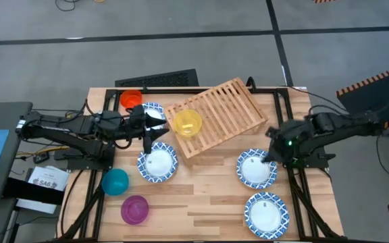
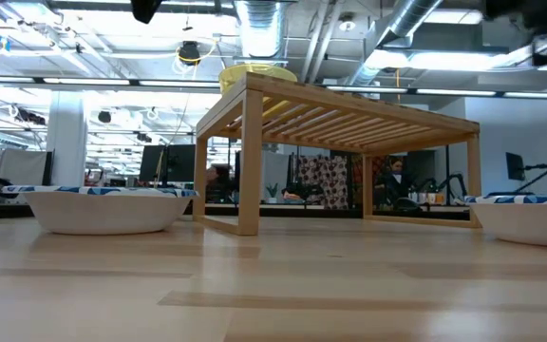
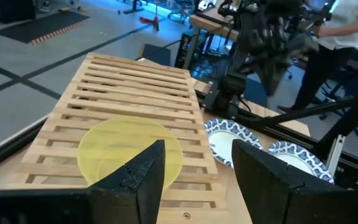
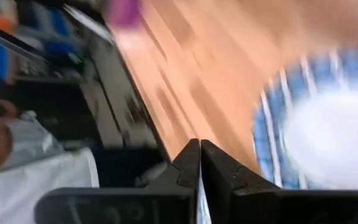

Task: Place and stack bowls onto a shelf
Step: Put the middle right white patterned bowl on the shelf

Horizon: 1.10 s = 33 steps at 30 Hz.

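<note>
Hovering near the table's left edge, the left gripper sits just off the shelf's left end with fingers part open and nothing between them. Wrist view confirms: open gap, yellow bowl straight ahead on the slats. Looks like a release pose, my read only.

Left cluster: orange bowl at the rear-left corner, a patterned bowl beside it, partly under the arm. Another patterned bowl sits in front of the shelf's left end. Teal bowl and purple bowl are near the front-left corner, apart from each other.

Shelf lies skewed across the rear middle of the table. Only the yellow bowl is on it, at the left end. The remaining slats are bare, so there's plenty of landing room to the right. Low view shows open space under the shelf too.

Right side: right gripper is above the right rim of the third patterned bowl, fingers nearly closed. Wrist view is blurred, but the rim isn't pinched. Fourth patterned bowl sits near the front-right corner, just beside the third, untouched.

Clearance: the path from the third bowl to the shelf's right end looks open. Risk, as I judge it: a thin rim grip may slip on a wide bowl.
</note>
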{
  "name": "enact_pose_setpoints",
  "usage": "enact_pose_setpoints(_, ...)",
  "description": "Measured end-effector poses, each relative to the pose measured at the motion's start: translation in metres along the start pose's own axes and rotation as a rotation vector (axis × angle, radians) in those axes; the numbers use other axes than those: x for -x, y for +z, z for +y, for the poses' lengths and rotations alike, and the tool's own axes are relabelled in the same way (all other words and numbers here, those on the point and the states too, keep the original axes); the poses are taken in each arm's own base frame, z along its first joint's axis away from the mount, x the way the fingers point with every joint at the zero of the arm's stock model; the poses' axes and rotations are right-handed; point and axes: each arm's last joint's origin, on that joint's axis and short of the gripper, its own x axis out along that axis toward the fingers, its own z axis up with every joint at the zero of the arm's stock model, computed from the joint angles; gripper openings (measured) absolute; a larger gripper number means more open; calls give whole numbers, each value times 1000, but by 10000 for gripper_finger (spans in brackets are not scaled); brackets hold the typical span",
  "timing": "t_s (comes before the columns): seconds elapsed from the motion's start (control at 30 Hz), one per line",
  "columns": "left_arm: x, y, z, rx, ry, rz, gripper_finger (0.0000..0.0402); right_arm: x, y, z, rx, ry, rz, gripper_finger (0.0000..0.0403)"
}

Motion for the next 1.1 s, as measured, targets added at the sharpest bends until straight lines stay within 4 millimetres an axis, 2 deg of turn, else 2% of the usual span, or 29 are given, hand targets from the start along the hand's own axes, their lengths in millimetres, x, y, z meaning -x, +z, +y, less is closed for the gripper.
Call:
enact_pose_setpoints(0.17, 0, 0, 0, 1, 5, -2, 171, -21, -23, -16, -199, -189, 176, 59)
enact_pose_setpoints(0.37, 0, 0, 0, 2, 6, -1, 171, -39, -54, -31, -390, -330, 200, 82)
enact_pose_setpoints(0.5, 0, -2, 0, -4, -8, 23, 171, -47, -71, -40, -505, -367, 148, 135)
enact_pose_setpoints(0.67, 0, -5, 1, -10, -4, 55, 171, -58, -87, -66, -615, -473, 50, 219)
enact_pose_setpoints(0.8, 0, -5, 1, -11, -3, 58, 171, -68, -89, -77, -619, -499, 21, 253)
enact_pose_setpoints(1.1, 0, -5, 1, -12, 3, 57, 171, -82, -82, -91, -639, -586, -103, 244)
